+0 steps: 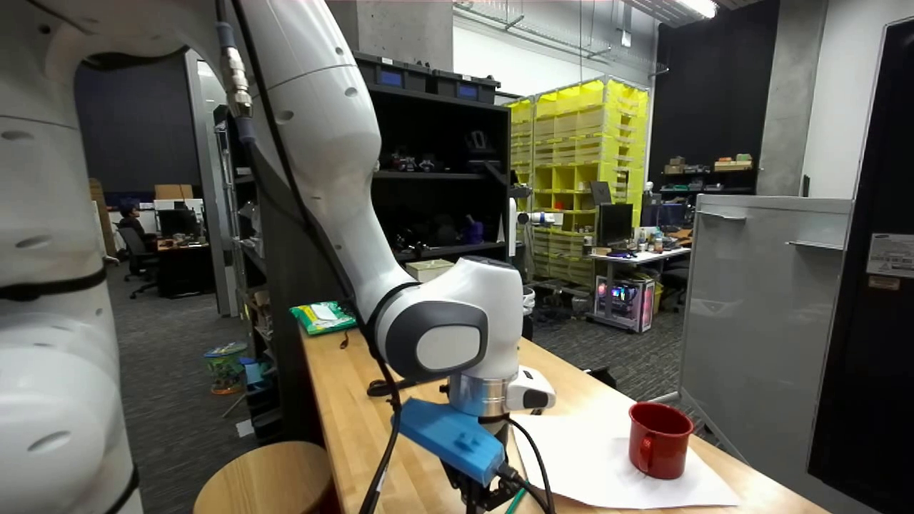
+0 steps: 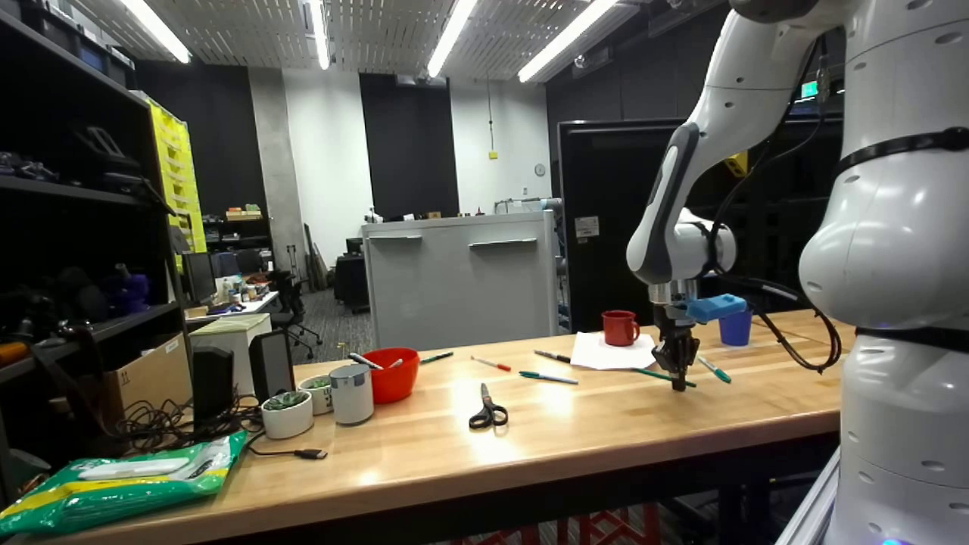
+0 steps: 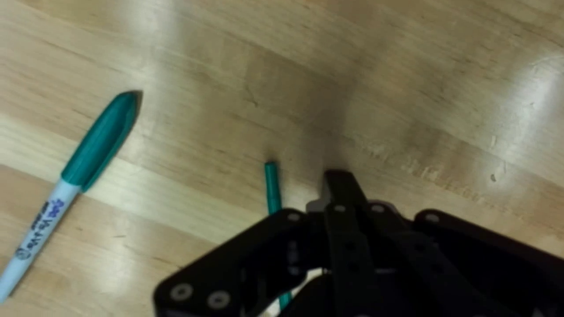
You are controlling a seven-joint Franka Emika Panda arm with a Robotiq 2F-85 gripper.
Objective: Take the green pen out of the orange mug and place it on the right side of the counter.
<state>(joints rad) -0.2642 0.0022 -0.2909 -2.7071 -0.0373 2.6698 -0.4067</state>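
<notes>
The orange mug (image 2: pixel 394 376) stands on the counter (image 2: pixel 590 431) beside a white cup (image 2: pixel 352 395), with pale pens sticking out of it. It is out of the wrist view. A thin green pen (image 2: pixel 652 374) lies flat on the counter; it also shows in the wrist view (image 3: pixel 272 185), left of my fingertips, partly hidden by the gripper. My gripper (image 2: pixel 679 387) points down, low over the counter, close beside this pen. In the wrist view my gripper's fingers (image 3: pixel 339 176) are together with nothing seen between them. Its tips are cut off in an exterior view (image 1: pixel 478 496).
A green-capped marker (image 3: pixel 94 145) lies near the gripper. A darker red mug (image 2: pixel 621 328) stands on white paper (image 2: pixel 598 354). A blue cup (image 2: pixel 735 328) is behind the gripper. Scissors (image 2: pixel 488 412), a teal marker (image 2: pixel 549 377) and a red pen (image 2: pixel 490 363) lie on the counter.
</notes>
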